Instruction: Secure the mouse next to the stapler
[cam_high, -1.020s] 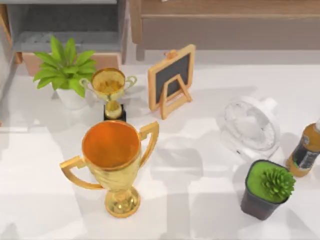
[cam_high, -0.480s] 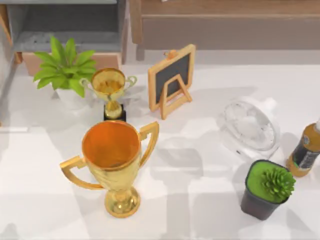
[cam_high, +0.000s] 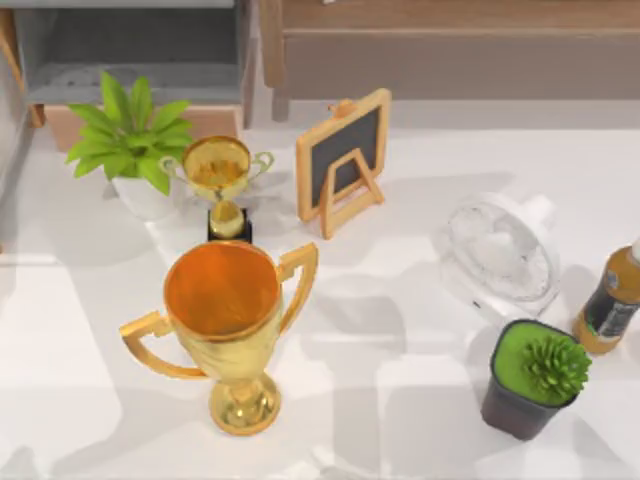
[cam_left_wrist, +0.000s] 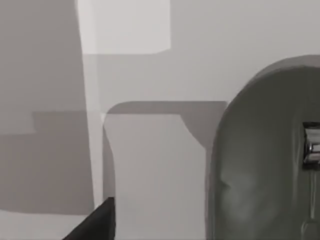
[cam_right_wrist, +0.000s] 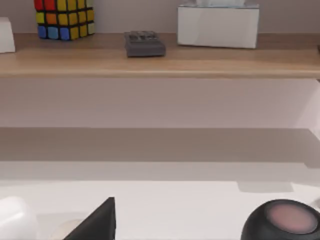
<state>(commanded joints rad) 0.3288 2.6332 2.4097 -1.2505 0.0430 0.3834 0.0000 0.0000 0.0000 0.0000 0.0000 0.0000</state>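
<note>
oddly, grey mouse (cam_left_wrist: 265, 160) cropped at left wrist view's edge; claw states: cannot tell.

The mouse (cam_left_wrist: 265, 165) is a grey, matte thing with a smoothly rounded shell, a shallow hollow pressed into its side and a shiny metal piece set in its top. It lies flat on the white table (cam_left_wrist: 200, 45), casting a soft shadow.
</note>
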